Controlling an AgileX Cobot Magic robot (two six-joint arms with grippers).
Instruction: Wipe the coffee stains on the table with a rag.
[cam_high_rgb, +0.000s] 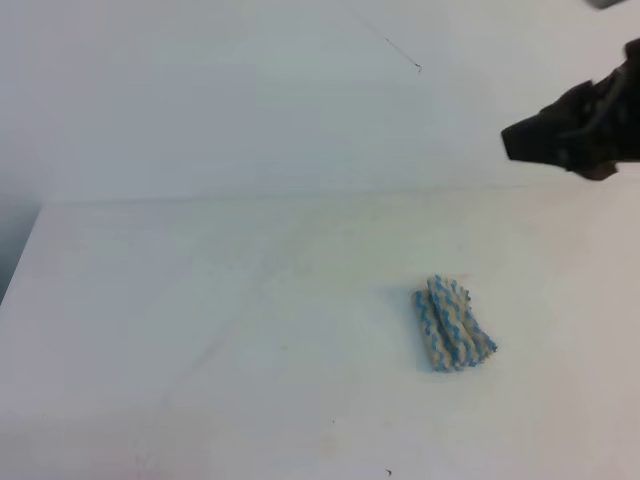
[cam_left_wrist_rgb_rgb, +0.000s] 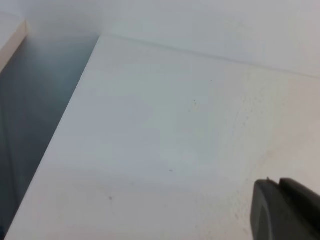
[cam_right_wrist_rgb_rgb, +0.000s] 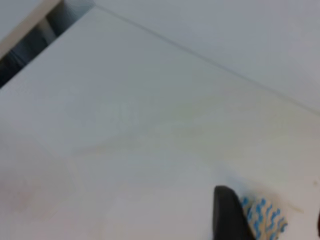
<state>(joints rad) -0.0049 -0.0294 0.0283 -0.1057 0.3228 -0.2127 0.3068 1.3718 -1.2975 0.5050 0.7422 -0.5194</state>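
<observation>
The rag (cam_high_rgb: 455, 322), a small blue-and-white zigzag cloth, lies crumpled on the white table (cam_high_rgb: 200, 330), right of centre. My right gripper (cam_high_rgb: 520, 140) hangs well above the table at the far right, up and to the right of the rag. In the right wrist view its fingers (cam_right_wrist_rgb_rgb: 229, 217) stand wide apart, open and empty, and the rag (cam_right_wrist_rgb_rgb: 262, 217) shows on the table below them. A faint pale beige streak of the coffee stains (cam_right_wrist_rgb_rgb: 145, 131) runs across the table. Of the left gripper only the two dark fingers show, close together, low in the left wrist view.
The white wall (cam_high_rgb: 250, 90) rises behind the table's far edge. The table's left edge (cam_left_wrist_rgb_rgb: 60, 135) drops off to a dark gap. Tiny dark specks (cam_high_rgb: 389, 472) dot the tabletop near the front.
</observation>
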